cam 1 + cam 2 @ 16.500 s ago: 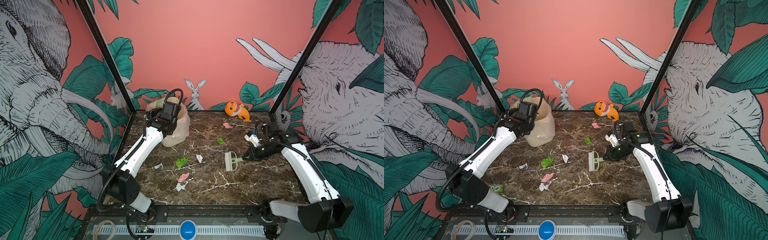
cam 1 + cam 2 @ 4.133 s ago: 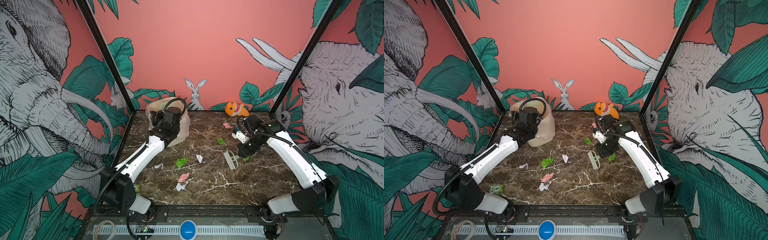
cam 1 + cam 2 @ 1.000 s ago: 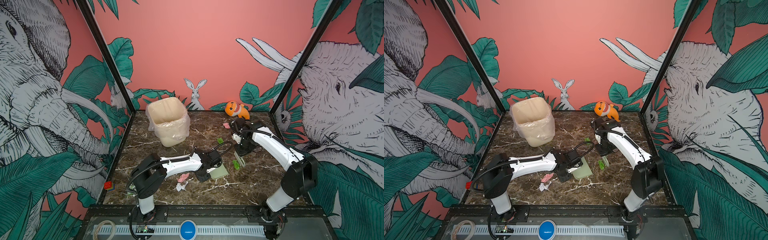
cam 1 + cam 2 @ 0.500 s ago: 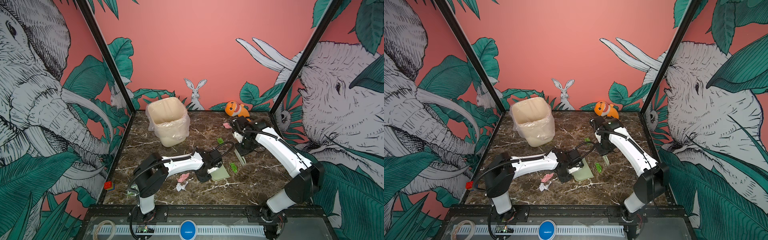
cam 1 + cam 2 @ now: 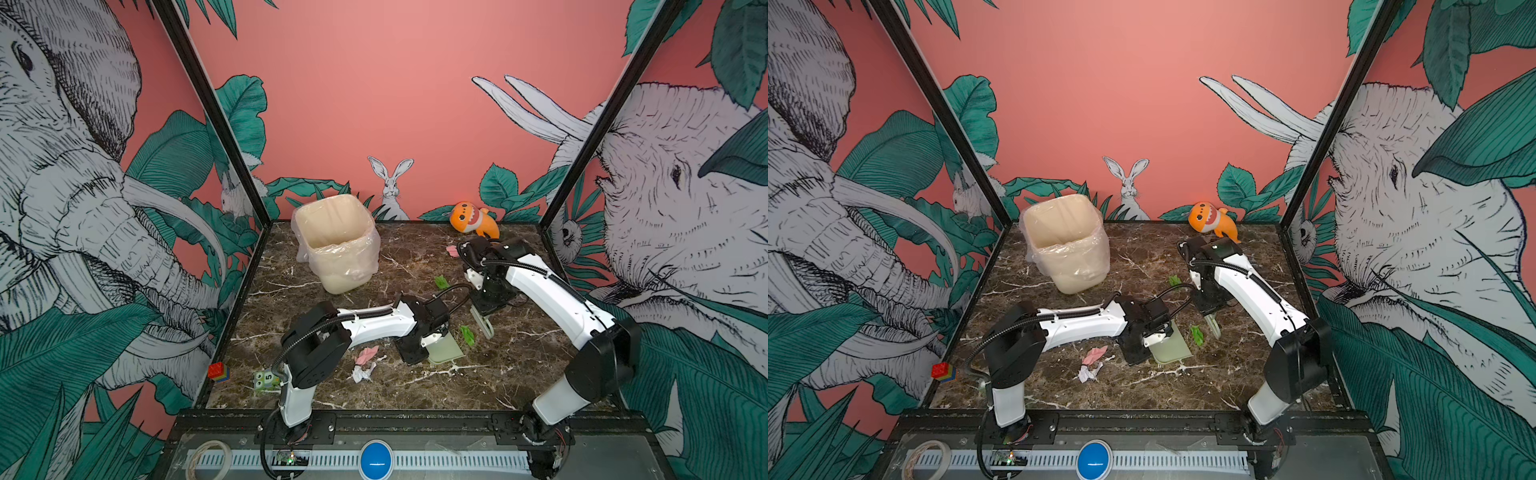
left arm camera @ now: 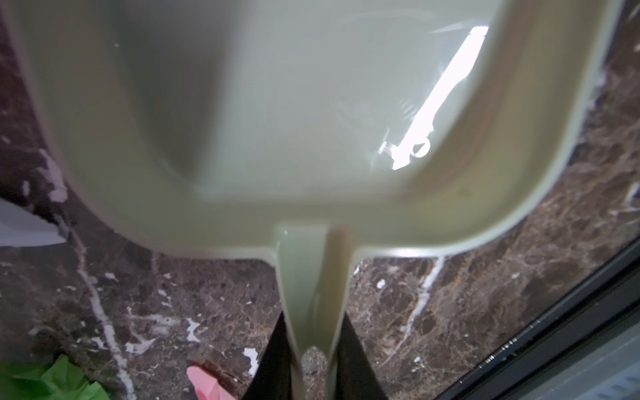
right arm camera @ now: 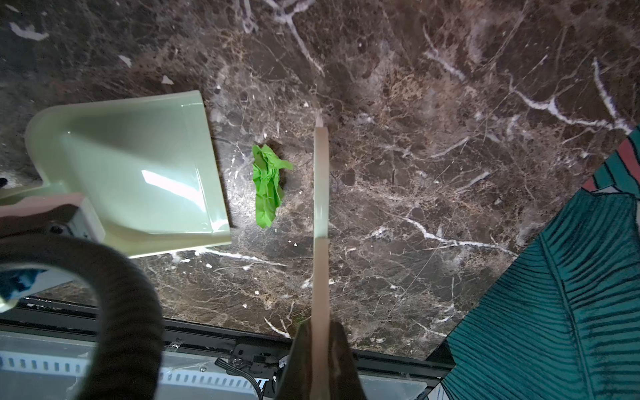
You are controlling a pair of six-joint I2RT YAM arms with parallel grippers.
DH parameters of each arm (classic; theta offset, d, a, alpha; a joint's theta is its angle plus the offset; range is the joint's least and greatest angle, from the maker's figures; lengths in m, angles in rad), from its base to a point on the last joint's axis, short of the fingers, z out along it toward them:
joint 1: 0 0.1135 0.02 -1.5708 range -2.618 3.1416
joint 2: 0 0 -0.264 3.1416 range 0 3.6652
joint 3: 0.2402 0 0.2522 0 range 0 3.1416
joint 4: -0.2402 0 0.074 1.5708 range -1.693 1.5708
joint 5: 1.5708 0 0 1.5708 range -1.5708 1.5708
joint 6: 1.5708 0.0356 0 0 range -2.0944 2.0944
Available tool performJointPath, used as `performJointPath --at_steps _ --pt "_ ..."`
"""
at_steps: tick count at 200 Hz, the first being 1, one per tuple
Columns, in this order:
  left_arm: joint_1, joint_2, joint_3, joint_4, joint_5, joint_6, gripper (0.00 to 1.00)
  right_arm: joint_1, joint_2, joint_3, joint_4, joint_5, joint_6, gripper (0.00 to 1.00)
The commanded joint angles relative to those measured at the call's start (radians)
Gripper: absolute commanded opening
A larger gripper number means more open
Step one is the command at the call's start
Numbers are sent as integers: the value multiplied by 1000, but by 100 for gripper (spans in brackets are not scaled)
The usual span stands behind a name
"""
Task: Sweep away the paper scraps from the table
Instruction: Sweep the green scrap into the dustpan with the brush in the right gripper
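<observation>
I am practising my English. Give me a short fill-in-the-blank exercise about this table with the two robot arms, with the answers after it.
1. The left gripper grips the dustpan by its ____.
2. The right gripper is shut on a ____.
3. The paper scrap lying between those two tools is ____.
4. The bin is lined with a plastic ____.

Missing words: handle; brush; green; bag.

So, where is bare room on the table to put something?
The table is bare between the dustpan, the right arm and the front frame; a smaller patch between the bin and the left frame. Crowded: dustpan, brush and green scrap mid-table; pink scrap and white scrap by the left arm.
</observation>
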Motion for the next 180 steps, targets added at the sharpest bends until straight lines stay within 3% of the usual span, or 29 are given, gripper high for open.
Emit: performJointPath --at_steps 1,110,180 --pt "-6 -1 22 -39 -1 12 12 -2 12 -18 -28 -18 4 0" --pt "-12 12 43 -40 -37 -3 12 35 -8 -69 9 -142 63 0" --pt "-15 21 56 -34 -37 0 12 119 -77 -70 70 -306 125 0"
